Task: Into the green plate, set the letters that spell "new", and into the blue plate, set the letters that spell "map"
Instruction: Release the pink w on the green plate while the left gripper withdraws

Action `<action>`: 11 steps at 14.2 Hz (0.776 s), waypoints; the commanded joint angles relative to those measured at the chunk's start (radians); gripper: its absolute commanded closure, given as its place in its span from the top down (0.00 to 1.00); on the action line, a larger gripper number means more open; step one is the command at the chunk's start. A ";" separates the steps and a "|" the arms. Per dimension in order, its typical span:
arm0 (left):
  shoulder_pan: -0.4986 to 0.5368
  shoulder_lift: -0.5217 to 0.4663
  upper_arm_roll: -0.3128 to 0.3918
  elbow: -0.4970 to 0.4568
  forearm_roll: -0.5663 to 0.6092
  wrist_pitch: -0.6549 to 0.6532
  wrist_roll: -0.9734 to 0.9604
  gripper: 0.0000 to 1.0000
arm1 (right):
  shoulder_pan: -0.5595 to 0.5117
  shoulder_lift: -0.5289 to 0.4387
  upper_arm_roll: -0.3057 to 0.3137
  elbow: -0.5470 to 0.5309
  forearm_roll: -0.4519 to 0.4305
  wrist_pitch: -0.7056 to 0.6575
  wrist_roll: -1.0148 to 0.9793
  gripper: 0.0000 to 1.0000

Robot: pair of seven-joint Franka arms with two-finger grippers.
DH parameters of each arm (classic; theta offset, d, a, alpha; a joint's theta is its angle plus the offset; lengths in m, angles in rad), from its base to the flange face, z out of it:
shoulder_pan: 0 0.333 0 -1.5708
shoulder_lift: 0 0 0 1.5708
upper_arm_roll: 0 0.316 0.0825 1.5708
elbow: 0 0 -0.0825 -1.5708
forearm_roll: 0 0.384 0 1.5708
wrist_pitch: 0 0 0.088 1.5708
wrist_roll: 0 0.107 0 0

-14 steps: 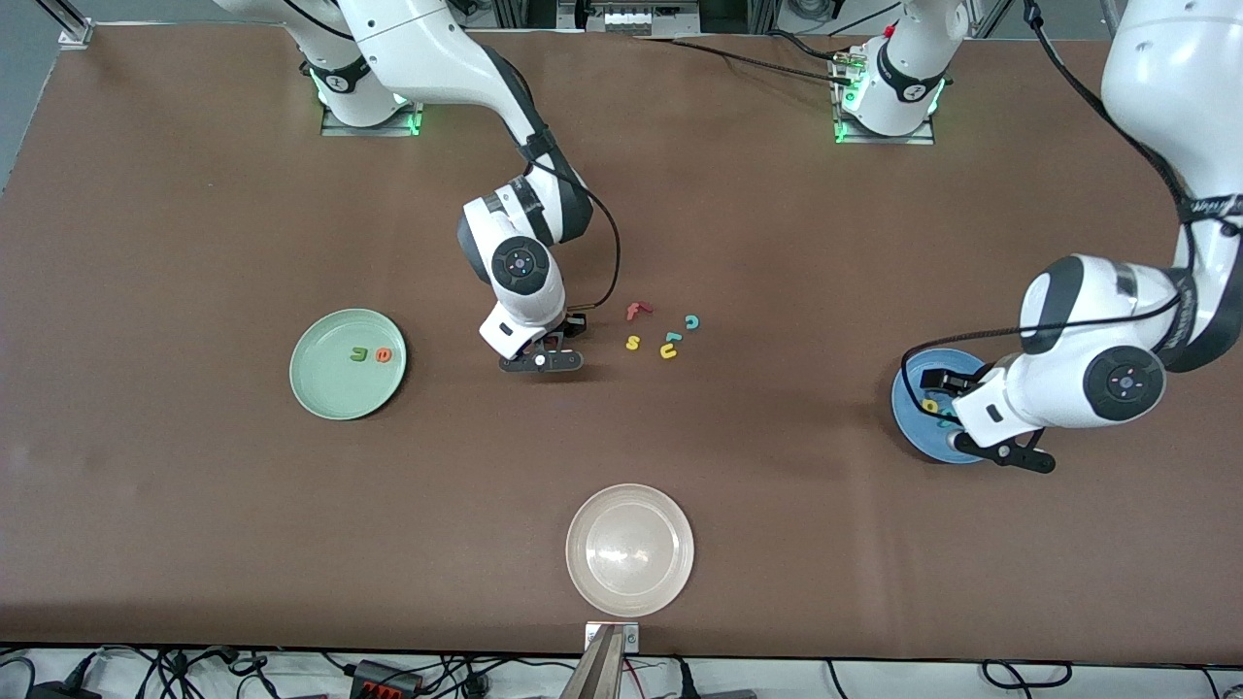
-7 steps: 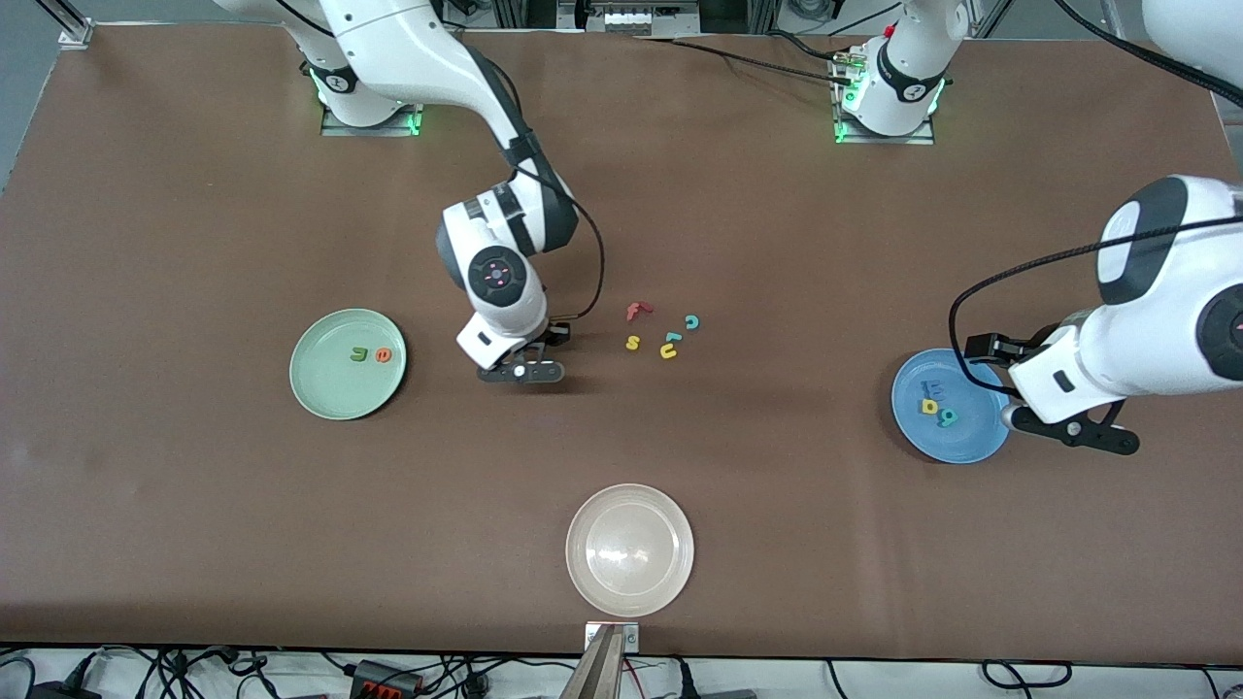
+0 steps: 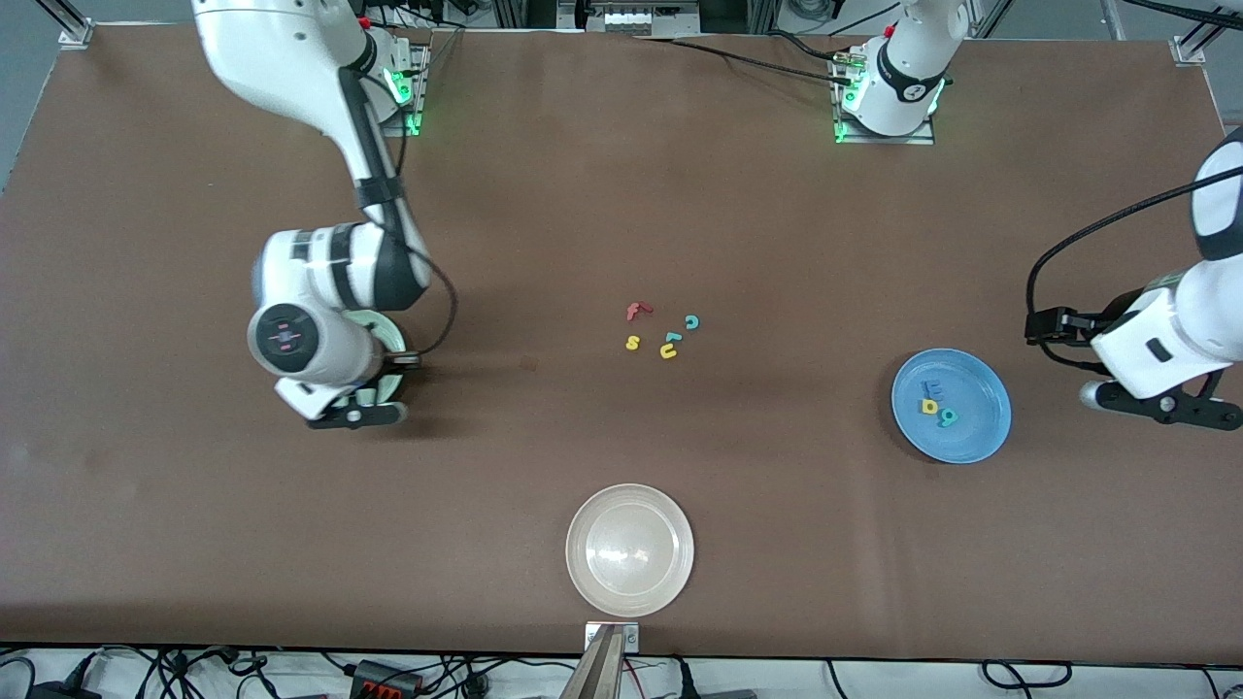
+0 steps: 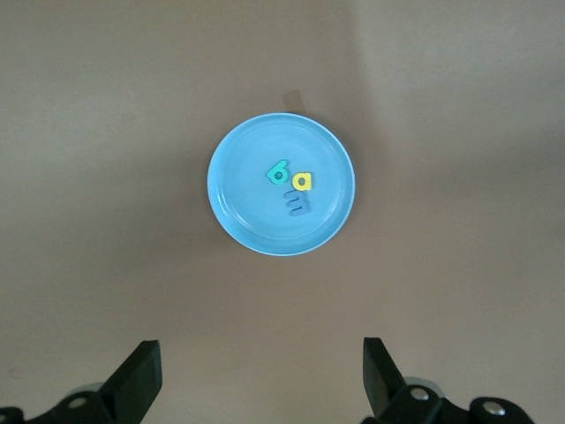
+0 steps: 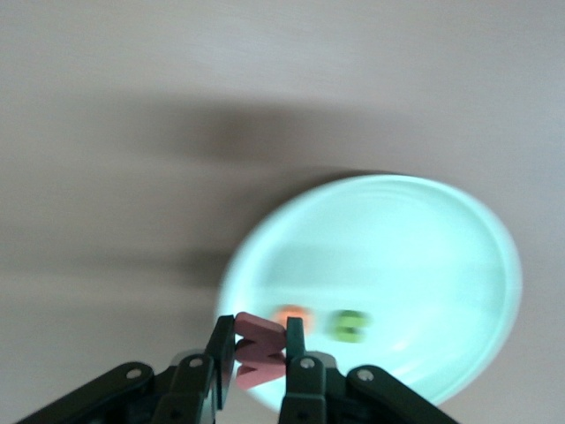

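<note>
The brown surface (image 3: 621, 194) carries three round plates. The green plate (image 5: 415, 238) lies toward the right arm's end, mostly hidden under that arm in the front view. The blue plate (image 3: 952, 406) lies toward the left arm's end. A beige plate (image 3: 630, 549) sits nearer to the front camera than both, about midway between them.

The right claw (image 3: 354, 413) hangs over the green plate's rim, its fingers pinched tight on the pinkish-red "w" (image 5: 258, 352). In the green plate lie the orange "e" (image 5: 290, 316) and the olive-green "n" (image 5: 350, 325), just beside each other.

The left claw (image 3: 1160, 406) hovers over bare surface just beside the blue plate, toward the left arm's end; its fingers (image 4: 141, 380) are spread wide with nothing between them. In the blue plate the blue "m" (image 3: 930, 389), yellow "a" (image 3: 930, 407) and teal letter lie close together.

Between the green and blue plates sits a small cluster of loose letters: a red "f" (image 3: 636, 311), a teal "c" (image 3: 691, 321), a yellow "s" (image 3: 632, 342), a yellow "u" (image 3: 668, 351) and a small teal letter (image 3: 672, 337) just beside the "u".
</note>
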 commanded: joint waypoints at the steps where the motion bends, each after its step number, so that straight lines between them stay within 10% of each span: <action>1: 0.007 -0.063 0.014 -0.013 -0.046 -0.019 0.031 1.00 | -0.066 -0.012 0.003 -0.046 0.002 -0.004 -0.160 0.03; 6: -0.249 -0.155 0.378 -0.099 -0.268 0.004 0.022 1.00 | -0.114 0.016 0.003 -0.064 0.002 0.016 -0.231 0.04; 11: -0.481 -0.415 0.637 -0.423 -0.288 0.261 0.007 1.00 | -0.129 0.056 0.004 -0.072 0.003 0.085 -0.268 0.07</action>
